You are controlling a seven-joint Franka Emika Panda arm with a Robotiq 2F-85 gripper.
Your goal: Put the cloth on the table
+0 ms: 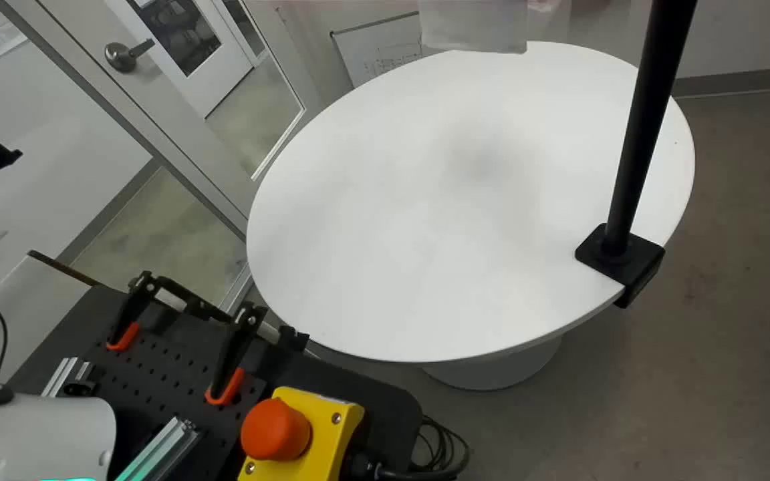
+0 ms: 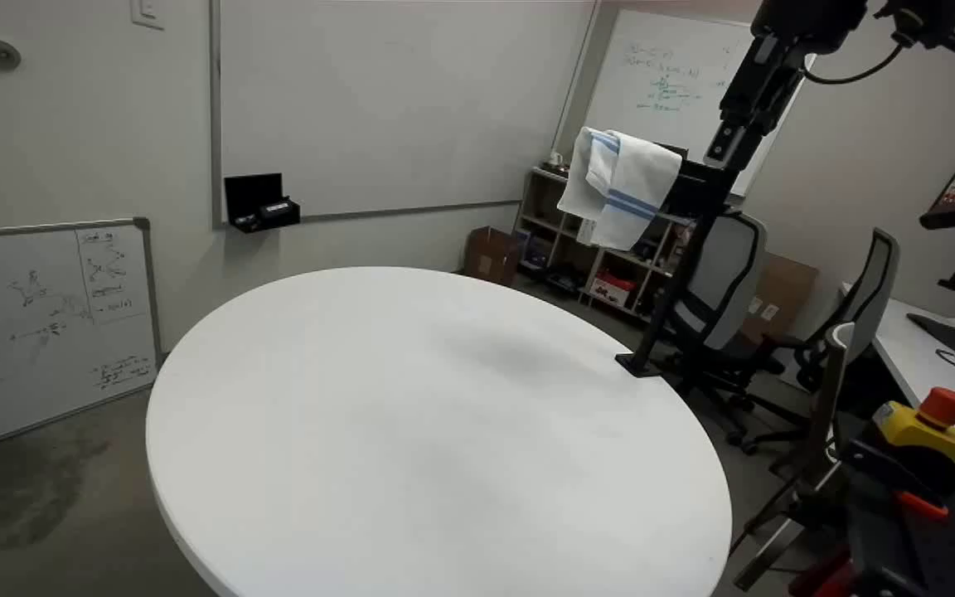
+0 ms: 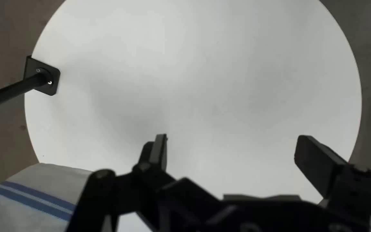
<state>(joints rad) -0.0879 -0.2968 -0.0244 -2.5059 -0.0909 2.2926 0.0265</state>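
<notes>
The white cloth with blue stripes (image 2: 631,186) hangs in folds high beside the black pole in an exterior view, above table height. What holds it up is not clear. A pale hanging piece (image 1: 475,27), likely the same cloth, is cut off by the top edge in an exterior view. In the wrist view the striped cloth (image 3: 27,196) lies at the lower left, partly hidden behind a finger. The round white table (image 1: 425,200) also shows in an exterior view (image 2: 411,431) and the wrist view (image 3: 211,80). My gripper (image 3: 232,140) is open and empty, above the table, with the cloth to one side.
A black pole (image 1: 646,127) is clamped to the table's edge and rises beside the cloth; it also shows in the wrist view (image 3: 11,91). A black pegboard bench with clamps and a yellow emergency stop box (image 1: 318,427) stands beside the table. Office chairs (image 2: 718,282) are behind.
</notes>
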